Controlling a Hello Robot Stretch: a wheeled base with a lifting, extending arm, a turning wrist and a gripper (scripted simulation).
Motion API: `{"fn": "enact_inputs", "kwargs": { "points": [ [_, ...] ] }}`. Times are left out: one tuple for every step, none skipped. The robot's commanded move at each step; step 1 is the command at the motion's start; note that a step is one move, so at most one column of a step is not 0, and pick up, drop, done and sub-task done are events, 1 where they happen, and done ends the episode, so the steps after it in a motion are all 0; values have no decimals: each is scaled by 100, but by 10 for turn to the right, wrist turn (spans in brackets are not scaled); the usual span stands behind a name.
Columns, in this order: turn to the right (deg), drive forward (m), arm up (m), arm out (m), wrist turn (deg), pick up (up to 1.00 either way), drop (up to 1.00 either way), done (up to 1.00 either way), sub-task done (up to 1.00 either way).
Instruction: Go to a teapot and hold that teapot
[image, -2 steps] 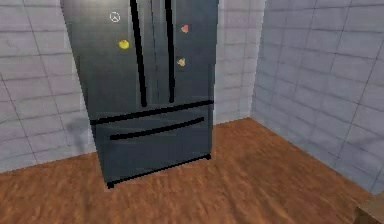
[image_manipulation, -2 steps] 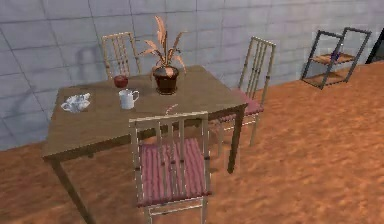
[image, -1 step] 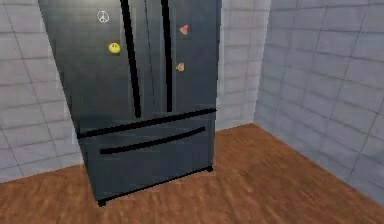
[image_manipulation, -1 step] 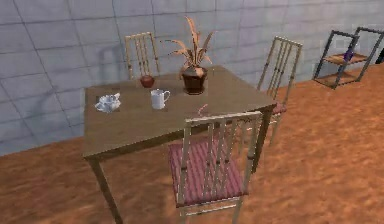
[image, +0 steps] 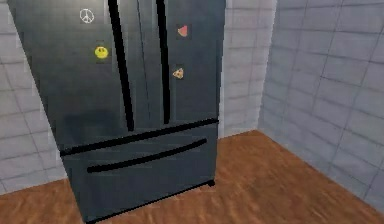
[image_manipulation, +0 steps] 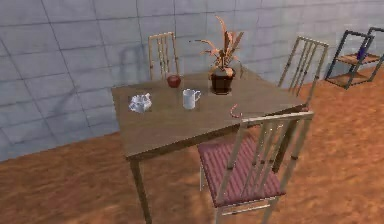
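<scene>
The tool's state cannot be told, and neither can the arm's pose.

In the arm side view, nearest stands a wooden chair (image_manipulation: 250, 160) with a red striped seat, pushed up to the near right corner of a wooden bench (image_manipulation: 160, 135). Five things stand on the bench, one of them a small pink curved thing near the front right. The teapot (image_manipulation: 140, 102), a small pale rounded blob, sits toward the bench's left end, well in from the edge. Just right of it, apart from it, is one white mug (image_manipulation: 190, 98). Behind the mug and a little left is one small dark red bowl (image_manipulation: 174, 80). Right of that, near the far edge, one dark pot (image_manipulation: 222, 80) carries a plant with reddish-brown leaves (image_manipulation: 226, 45).

There are three chairs in all. The second chair (image_manipulation: 303, 62) stands at the bench's right end, and the third chair (image_manipulation: 163, 50) is at the far side, against the grey tiled wall (image_manipulation: 60, 60). At the upper right corner, well apart from the bench, is a dark-framed shelf unit (image_manipulation: 360, 55) with wooden boards.

In the forward view, brown wooden floor (image: 285, 180) runs up to one dark fridge (image: 130, 110) with two upper doors and a drawer below. Four magnets are on the doors: a white round one (image: 87, 15) and a yellow round one (image: 101, 51) on the left, a pink one (image: 183, 31) and a triangular one (image: 178, 73) on the right. Grey tiled walls (image: 320, 70) meet in the corner behind the fridge.
</scene>
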Motion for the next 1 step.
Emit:
{"fn": "enact_inputs", "kwargs": {
  "points": [
    [-450,0,0,0,0,0,0,0,0]
  ]
}}
